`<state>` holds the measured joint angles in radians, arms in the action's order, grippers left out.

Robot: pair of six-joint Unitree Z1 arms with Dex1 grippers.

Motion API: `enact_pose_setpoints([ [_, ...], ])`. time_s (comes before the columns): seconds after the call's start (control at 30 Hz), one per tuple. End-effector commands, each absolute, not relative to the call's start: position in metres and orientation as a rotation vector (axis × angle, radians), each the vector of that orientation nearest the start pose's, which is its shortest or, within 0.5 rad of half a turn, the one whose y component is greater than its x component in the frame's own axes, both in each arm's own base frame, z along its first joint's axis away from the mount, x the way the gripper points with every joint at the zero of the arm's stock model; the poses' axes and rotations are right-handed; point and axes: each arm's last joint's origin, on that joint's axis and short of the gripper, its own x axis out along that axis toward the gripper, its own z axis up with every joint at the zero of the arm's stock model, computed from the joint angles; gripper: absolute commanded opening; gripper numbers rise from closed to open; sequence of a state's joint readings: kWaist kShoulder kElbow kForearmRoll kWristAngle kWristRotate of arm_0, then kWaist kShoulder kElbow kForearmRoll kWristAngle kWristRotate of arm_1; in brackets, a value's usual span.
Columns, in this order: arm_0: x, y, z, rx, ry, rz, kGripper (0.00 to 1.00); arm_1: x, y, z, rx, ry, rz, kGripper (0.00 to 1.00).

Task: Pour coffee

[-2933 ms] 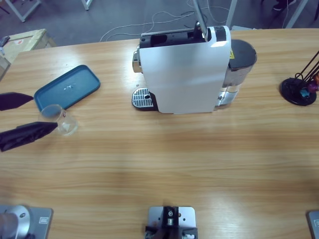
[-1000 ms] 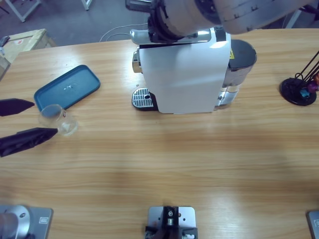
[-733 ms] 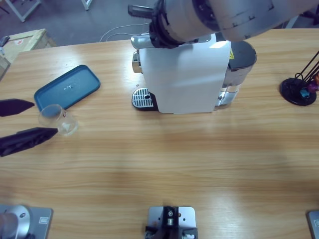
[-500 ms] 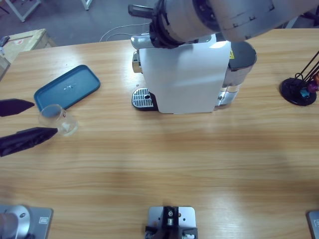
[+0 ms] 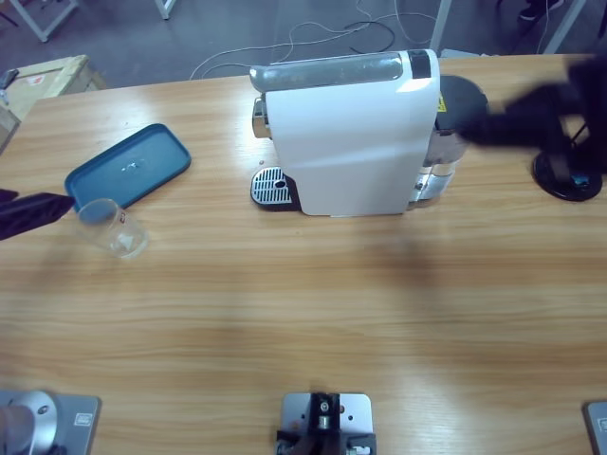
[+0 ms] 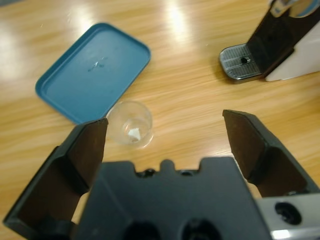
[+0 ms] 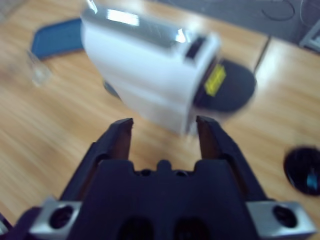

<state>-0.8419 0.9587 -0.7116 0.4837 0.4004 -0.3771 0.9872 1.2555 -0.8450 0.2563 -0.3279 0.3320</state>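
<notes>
The white coffee machine [image 5: 351, 133] stands at the table's far middle, its silver top lever lying flat; its drip grate [image 5: 269, 187] is bare. A clear glass [image 5: 109, 226] with a small white item in it stands upright on the wood near the left edge. In the left wrist view my left gripper [image 6: 165, 122] is open wide, with the glass [image 6: 131, 124] just beyond its jaws, nearer the left one and untouched. In the high view only one of its jaws shows, at the left edge. My right gripper [image 7: 165, 121] is open and empty, off to the machine's [image 7: 145, 70] right; its arm [image 5: 531, 118] is a dark blur.
A blue tray [image 5: 128, 163] lies empty just behind the glass. A black capsule stand [image 5: 567, 171] sits at the far right, under the blurred right arm. Bare wood spans the table's front half.
The machine's lever, raised 2.9 s ago, now lies flat. The right arm has left the machine's top and swung right. My left gripper has drawn back from around the glass.
</notes>
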Motion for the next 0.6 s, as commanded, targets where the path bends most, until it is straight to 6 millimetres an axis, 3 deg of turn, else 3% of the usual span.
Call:
enact_pose_setpoints([
  [0.03, 0.117, -0.089, 0.273, -0.009, 0.885, -0.040, 0.977, 0.098, 0.125, 0.288, -0.127, 0.705, 0.554, 1.000],
  [0.13, 0.116, -0.093, 0.252, -0.034, 0.907, 0.018, 0.982, 0.096, 0.122, 0.281, -0.138, 0.724, 0.550, 1.000],
  [0.37, 0.131, -0.109, 0.232, 0.032, 0.873, 0.068, 0.982, 0.089, 0.112, 0.264, -0.133, 0.776, 0.533, 1.000],
  [0.6, 0.146, -0.124, 0.210, 0.077, 0.873, 0.113, 0.982, 0.092, 0.117, 0.259, -0.136, 0.806, 0.516, 1.000],
])
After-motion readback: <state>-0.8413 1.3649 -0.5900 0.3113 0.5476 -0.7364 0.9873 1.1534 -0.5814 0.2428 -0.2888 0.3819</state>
